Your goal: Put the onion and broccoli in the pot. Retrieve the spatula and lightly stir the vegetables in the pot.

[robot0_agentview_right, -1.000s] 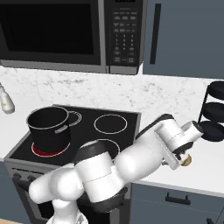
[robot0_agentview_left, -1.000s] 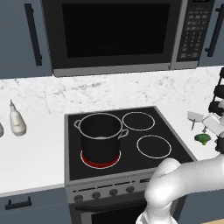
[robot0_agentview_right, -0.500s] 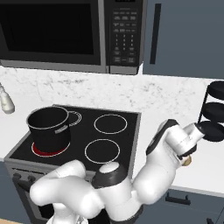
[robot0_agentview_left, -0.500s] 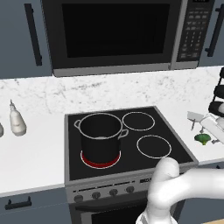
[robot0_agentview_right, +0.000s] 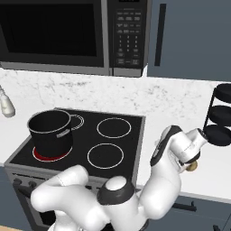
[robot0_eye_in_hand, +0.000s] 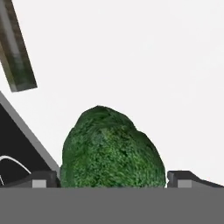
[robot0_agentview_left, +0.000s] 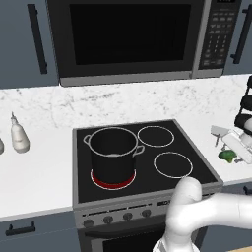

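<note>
Change: hand lower at the broccoli than a second ago, still out over the white surface (robot0_agentview_right: 180,113) to the stove's right.
Scene otherwise: broccoli tipped over — pot and other counter items lying as in the earlier pictures.
Meaning for the task: most likely the approach to the first pick; no vegetable lifted yet, stirring still far off.
Jaws: spread wide, nothing pinched — one dark tip (robot0_eye_in_hand: 43,178) to each side at the bottom of the hand view.
Gripper (robot0_eye_in_hand: 112,179): pointed down at the broccoli.
Broccoli (robot0_eye_in_hand: 111,148): resting on the surface, sitting in the gap between the two tips, roughly centred, rising well above them in the hand view; seen as a small green clump (robot0_agentview_left: 228,156) just beside the hand in the left base view.
Contact: cannot tell whether the tips already touch its sides — probably just clear.
Onion (robot0_agentview_right: 192,166): small tan bulb peeking out under the wrist in the right base view, on the surface, near the broccoli.
Spatula (robot0_agentview_left: 218,134): lying on the surface just behind the broccoli, untouched.
Pot (robot0_agentview_left: 113,152): on the front left burner, well apart from the hand; contents not visible.
Next call: closing squarely on the clump, then a long carry leftward over the pot's rim.
</note>
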Available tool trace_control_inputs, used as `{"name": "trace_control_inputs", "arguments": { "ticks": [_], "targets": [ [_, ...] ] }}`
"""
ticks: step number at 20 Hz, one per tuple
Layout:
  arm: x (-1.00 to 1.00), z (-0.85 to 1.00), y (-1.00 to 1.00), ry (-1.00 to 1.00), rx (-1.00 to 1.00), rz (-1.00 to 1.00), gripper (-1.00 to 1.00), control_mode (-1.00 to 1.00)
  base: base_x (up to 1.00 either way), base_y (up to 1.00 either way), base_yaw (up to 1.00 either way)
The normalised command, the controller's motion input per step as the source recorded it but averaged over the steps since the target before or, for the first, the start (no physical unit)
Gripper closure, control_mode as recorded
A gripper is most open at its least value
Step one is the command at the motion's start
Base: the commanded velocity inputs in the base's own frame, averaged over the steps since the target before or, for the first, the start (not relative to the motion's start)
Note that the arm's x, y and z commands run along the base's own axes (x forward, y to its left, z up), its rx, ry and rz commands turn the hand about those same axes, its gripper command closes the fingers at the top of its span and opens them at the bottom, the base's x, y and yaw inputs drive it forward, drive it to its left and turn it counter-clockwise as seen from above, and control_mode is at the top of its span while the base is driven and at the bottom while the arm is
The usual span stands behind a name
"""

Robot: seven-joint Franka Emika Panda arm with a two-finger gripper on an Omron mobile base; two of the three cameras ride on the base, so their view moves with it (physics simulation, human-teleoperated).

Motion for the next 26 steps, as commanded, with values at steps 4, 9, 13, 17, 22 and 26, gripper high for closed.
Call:
{"name": "trace_control_inputs", "arguments": {
  "ticks": [4, 9, 13, 17, 22, 26],
  "targets": [
    [0.00, -0.18, 0.58, 0.02, 0.00, -0.05, 1.00, -1.00, 0.00, 0.00, 0.00],
    [0.06, -0.28, 0.52, 0.07, 0.00, -0.04, 1.00, -1.00, 0.00, 0.00, 0.00],
    [0.01, -0.24, 0.12, 0.04, 0.00, 0.00, 1.00, -1.00, 0.00, 0.00, 0.00],
    [-0.48, 0.20, 0.08, -0.05, 0.00, 0.00, 1.00, -1.00, 0.00, 0.00, 0.00],
    [-0.71, 0.86, 0.19, -0.02, 0.01, 0.00, 1.00, -1.00, 0.00, 0.00, 0.00],
    [-0.41, 0.72, 0.56, -0.04, 0.01, 0.01, 1.00, -1.00, 0.00, 0.00, 0.00]
  ]
}}
